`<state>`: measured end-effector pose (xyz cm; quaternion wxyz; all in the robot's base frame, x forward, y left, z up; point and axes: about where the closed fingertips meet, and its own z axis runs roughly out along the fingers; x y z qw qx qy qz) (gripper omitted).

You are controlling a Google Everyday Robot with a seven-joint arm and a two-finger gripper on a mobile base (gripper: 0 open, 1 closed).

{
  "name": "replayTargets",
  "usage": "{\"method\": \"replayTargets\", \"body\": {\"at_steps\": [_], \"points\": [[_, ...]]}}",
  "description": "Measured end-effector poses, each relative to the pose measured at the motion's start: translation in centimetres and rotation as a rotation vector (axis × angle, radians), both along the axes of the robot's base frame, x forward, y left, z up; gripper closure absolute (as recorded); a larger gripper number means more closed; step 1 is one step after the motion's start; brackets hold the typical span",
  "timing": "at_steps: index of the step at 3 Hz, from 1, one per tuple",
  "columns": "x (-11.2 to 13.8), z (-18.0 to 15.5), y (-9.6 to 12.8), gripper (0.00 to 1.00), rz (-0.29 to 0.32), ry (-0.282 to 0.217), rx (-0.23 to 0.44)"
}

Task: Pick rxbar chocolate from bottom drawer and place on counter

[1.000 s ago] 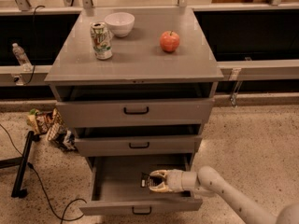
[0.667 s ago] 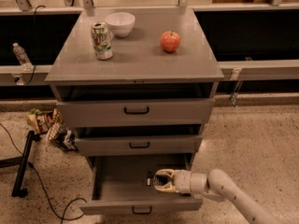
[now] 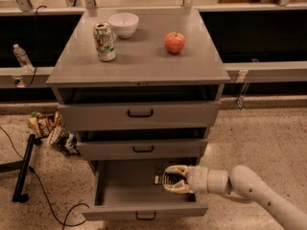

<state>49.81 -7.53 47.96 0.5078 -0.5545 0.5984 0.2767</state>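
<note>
White arm, cream gripper at the right side of the open bottom drawer.
The arm is a thick, smooth white tube with a rounded, matte shell that swells at a joint. Its wrist is a shorter pale cylinder, cut into rings by thin dark seams. Two curved, claw-like jaws stand apart at its end, cream and yellower than the arm.

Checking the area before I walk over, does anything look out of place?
Snack bags lie scattered on the floor left of the cabinet, off any surface. The gripper is above the open bottom drawer, at the rxbar chocolate.
</note>
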Motion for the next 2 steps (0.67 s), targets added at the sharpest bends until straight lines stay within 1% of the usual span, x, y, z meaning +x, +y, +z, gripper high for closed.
{"method": "replayTargets", "body": {"at_steps": [1,2], "points": [[-0.1,7.0,-0.5,1.0,-0.054,-0.034,-0.055],[0.4,15.1,-1.3,1.0,-0.141,-0.179,-0.113]]}}
